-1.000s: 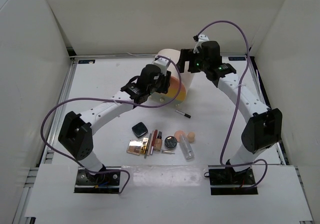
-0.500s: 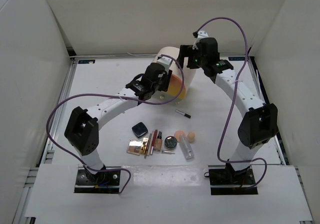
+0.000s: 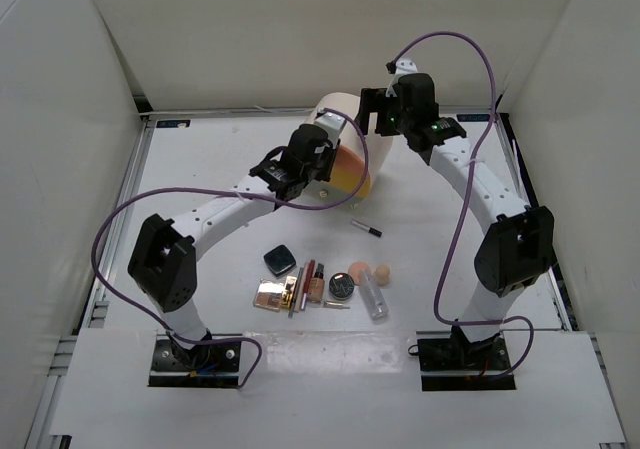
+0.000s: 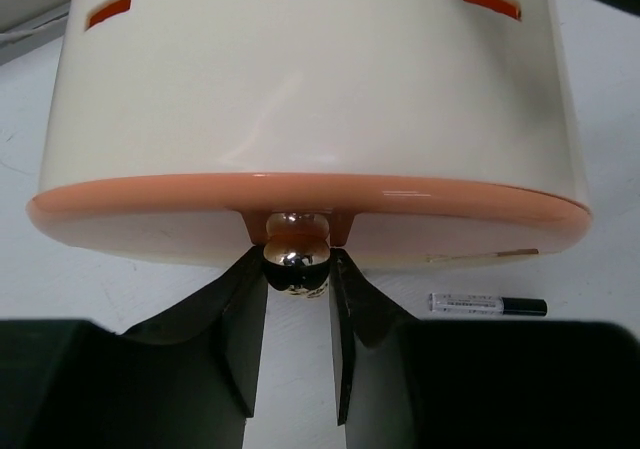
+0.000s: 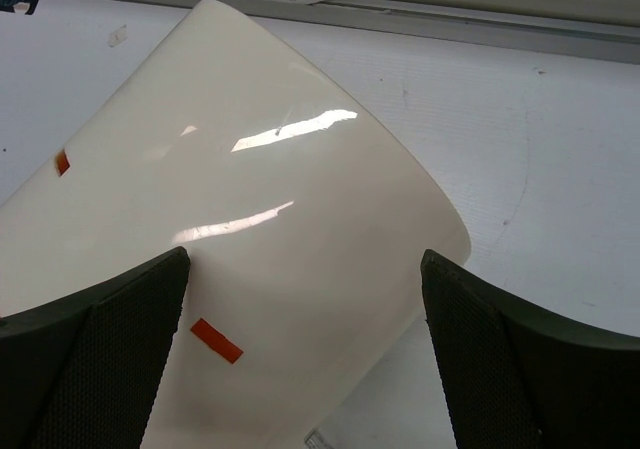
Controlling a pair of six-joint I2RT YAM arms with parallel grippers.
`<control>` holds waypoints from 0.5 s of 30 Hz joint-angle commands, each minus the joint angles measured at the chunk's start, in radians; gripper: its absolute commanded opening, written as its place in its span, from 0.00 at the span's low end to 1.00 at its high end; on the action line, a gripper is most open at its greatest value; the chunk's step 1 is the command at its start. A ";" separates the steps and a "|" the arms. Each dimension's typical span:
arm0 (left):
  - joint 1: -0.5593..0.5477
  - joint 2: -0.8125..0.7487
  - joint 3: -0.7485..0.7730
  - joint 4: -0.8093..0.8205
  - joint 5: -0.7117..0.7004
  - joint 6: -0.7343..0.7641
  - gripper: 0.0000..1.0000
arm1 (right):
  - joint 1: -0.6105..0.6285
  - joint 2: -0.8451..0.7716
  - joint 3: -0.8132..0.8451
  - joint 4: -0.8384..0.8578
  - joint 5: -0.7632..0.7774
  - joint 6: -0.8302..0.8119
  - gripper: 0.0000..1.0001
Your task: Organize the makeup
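Left gripper (image 4: 297, 261) pinching drawer knob (image 4: 293, 241), right gripper (image 5: 305, 257) spread open at cream box (image 5: 250, 219)

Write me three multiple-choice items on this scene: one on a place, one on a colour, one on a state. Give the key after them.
1. Where is the left hand?
A. At the knob on the cream box
B. Down by the arm bases
C. Against the left wall

2. What colour is the drawer rim just above that knob?
A. Blue
B. Orange
C. Green

3. How does the right hand stand?
A. Shut tight and empty
B. Open, at the cream box
C. Out of sight

Key:
1 A: the left wrist view shows its fingers close on both sides of the knob.
2 B: the rim runs as an orange band under the cream wall.
3 B: the right wrist view shows the fingers wide apart with the box reaching past the left one.
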 commanded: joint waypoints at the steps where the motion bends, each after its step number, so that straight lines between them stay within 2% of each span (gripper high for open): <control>1: 0.006 -0.085 -0.007 0.042 0.022 0.011 0.15 | 0.003 0.020 0.033 -0.042 0.047 -0.030 0.97; 8: 0.005 -0.251 -0.188 0.005 -0.010 -0.052 0.16 | 0.003 0.011 0.028 -0.055 0.065 -0.034 0.98; 15: 0.003 -0.386 -0.325 -0.054 -0.015 -0.117 0.28 | 0.007 -0.007 0.010 -0.062 0.062 -0.040 0.98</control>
